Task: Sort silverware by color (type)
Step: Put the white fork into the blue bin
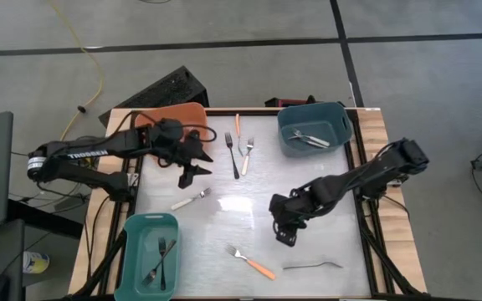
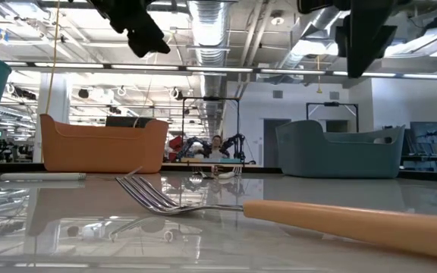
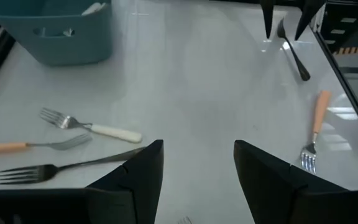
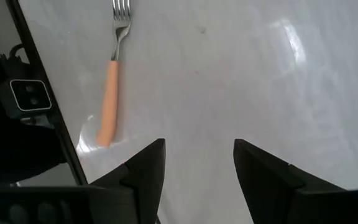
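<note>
1. Hovering over the bench, the left end effector hangs near the orange bin, jaws spread, holding nothing.
2. The right end effector sits above the bench's middle, jaws likewise apart and empty (wrist view shows bare surface between them).
3. An orange-handled fork lies near the front edge, with a dark fork just beside it.
4. A white-handled fork lies just below the left end effector.
5. Three forks lie near the back: black fork, orange-handled one, light one.
6. The rear teal bin holds silver pieces; the front teal bin holds dark forks.
</note>
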Controlling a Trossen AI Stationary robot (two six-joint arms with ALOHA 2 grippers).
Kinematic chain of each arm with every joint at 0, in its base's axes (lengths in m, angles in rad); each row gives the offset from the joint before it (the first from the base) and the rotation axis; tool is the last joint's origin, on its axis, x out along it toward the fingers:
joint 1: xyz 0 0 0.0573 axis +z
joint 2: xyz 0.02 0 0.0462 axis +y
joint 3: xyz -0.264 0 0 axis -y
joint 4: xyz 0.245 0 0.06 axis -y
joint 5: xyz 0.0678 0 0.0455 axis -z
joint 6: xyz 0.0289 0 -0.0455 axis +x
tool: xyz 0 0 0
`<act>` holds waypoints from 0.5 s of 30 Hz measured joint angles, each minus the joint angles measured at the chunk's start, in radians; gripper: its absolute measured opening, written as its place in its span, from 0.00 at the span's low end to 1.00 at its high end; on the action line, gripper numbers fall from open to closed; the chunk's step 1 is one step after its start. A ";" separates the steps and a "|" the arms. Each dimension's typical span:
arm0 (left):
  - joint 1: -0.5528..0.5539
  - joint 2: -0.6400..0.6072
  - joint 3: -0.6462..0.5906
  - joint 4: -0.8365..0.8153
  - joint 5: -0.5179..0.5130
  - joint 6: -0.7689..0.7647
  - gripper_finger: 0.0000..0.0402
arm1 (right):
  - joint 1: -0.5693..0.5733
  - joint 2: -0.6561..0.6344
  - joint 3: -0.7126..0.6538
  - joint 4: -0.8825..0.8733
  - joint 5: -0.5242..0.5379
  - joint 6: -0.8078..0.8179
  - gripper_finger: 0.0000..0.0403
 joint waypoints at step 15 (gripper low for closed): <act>-0.011 0.040 -0.018 0.030 -0.147 -0.097 0.45 | -0.078 -0.021 0.000 -0.091 0.002 -0.234 0.53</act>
